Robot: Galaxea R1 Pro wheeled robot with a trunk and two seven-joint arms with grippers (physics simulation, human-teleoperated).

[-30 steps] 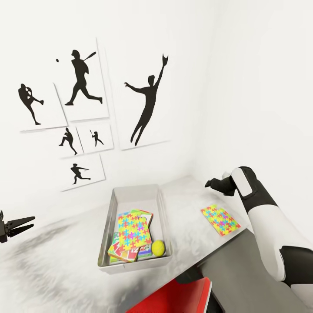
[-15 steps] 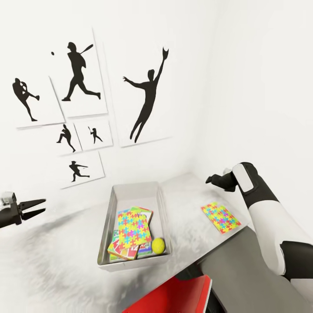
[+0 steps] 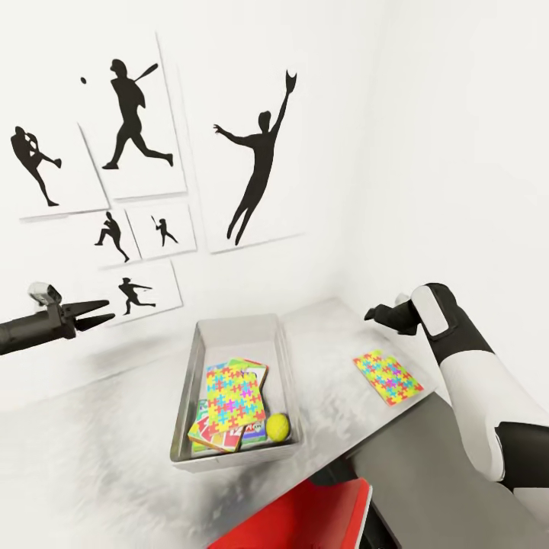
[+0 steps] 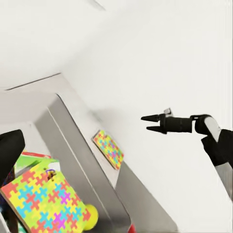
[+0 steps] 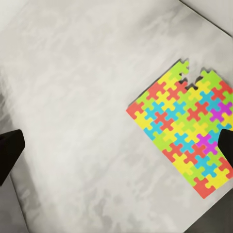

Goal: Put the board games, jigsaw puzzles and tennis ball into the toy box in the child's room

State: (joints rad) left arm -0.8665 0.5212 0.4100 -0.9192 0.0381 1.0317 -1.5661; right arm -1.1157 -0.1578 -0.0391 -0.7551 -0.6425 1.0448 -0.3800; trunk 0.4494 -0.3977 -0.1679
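1. Hovering above the far right part of the desk (image 3: 335, 381), the right gripper (image 3: 375, 313) has its jaws spread with nothing between them; the left wrist view confirms the gap between the two dark fingers.
2. Below it, the last loose jigsaw puzzle (image 3: 387, 377) lies flat near the desk's right edge, close to the near right corner, well apart from the toy box (image 3: 200, 347).
3. The toy box stands mid-desk toward the back wall and holds the other jigsaw puzzle (image 3: 235, 396), resting on top of the stacked board games (image 3: 217, 435), with the tennis ball (image 3: 277, 427) in its near right corner.
4. The left gripper (image 3: 97, 313) hangs in the air off the left side of the desk, fingers spread and empty.
5. By my reading only this one puzzle is left to move, so the right arm has the job.
6. Risks from here:
   - The puzzle is thin and flush with the desk, so the fingers may scrape the surface and close on nothing.
   - A sideways nudge could slide it over the right edge to the floor.
   - One piece already looks missing or loose along one of its edges; a pinch there may pull the mat apart.
   - Carried by one rim, it may flop and catch the toy box wall.
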